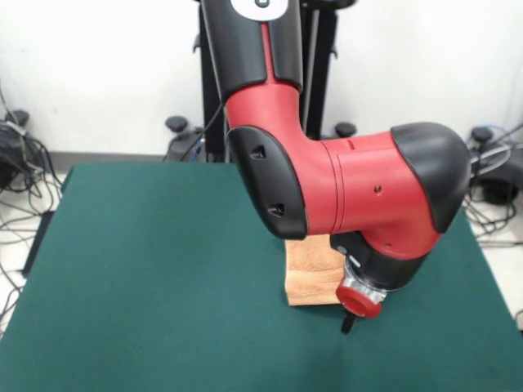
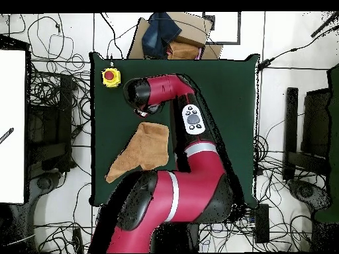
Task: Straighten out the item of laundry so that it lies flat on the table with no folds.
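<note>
I am watching the pincer (image 1: 346,324), grip state unclear, hovering at the towel (image 2: 144,149) edge, fearing a missed pinch dragging folds across the tabletop (image 1: 147,278).

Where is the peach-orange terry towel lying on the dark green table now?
In the overhead view the peach-orange terry towel lies on the left half of the dark green table, beside the red arm and below the yellow box with a red button.

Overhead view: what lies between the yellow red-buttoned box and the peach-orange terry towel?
Only bare dark green felt table, the red arm's black wrist end overhanging nearby; the overhead view shows it.
</note>
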`<state>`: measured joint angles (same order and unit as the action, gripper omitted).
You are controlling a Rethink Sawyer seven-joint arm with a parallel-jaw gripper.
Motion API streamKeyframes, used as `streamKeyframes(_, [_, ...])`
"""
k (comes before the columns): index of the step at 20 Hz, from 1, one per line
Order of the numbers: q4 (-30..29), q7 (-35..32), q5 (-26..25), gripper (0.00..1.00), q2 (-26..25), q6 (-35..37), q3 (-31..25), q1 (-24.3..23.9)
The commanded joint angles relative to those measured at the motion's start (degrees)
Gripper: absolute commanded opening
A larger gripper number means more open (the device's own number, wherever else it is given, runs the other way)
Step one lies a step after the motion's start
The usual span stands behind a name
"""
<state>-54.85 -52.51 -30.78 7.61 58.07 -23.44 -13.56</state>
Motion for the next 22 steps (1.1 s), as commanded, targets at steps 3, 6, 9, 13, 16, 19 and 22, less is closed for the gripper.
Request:
streamKeyframes(3, [2.0,10.9,-2.6,1.0,-2.0,6.3,-1.3,0.8])
streamKeyframes(6, [2.1,11.2,-2.8,1.0,-1.7,7.2,-0.7,0.3])
streamKeyframes(9, [-0.1,11.2,-2.8,1.0,-0.9,7.2,-0.2,-0.1])
streamKeyframes(13, [-0.7,11.3,-3.1,1.0,-0.6,8.1,0.2,0.0])
streamKeyframes(16, [-0.3,11.2,-3.3,1.0,-0.8,9.4,0.6,0.2])
streamKeyframes(19, [0.5,10.9,-3.4,1.0,-1.2,10.9,0.6,0.7])
streamKeyframes(22, [1.3,10.8,-3.3,1.0,-1.8,12.2,0.4,1.0])
